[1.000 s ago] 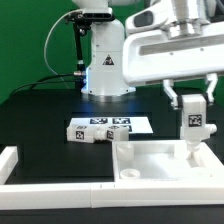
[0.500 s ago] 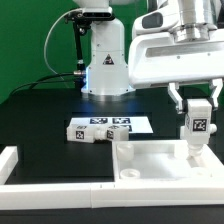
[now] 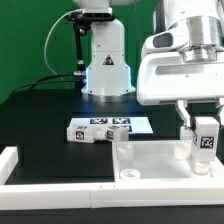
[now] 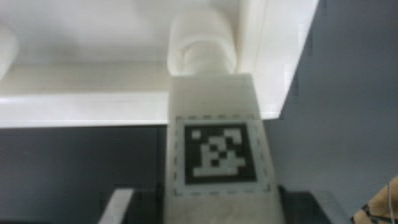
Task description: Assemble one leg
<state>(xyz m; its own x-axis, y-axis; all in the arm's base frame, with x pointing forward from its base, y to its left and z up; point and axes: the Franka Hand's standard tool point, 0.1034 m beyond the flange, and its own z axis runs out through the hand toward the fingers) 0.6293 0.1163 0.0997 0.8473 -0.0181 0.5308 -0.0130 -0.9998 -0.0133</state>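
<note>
The exterior view shows the gripper [image 3: 205, 128] with its jaws clamped on the leg [image 3: 206, 143]. The leg is held upright above the white panel [image 3: 150, 160], at the corner on the exterior view's right. The wrist view shows the leg [image 4: 217, 150] lengthwise, with its tag face sharp and its rounded far end blurred over the panel. Contact between that end and the panel cannot be determined. The frame edge cuts off the gripper's outer side. Two other legs [image 3: 98, 131] lie end to end on the black table [image 3: 40, 115].
</note>
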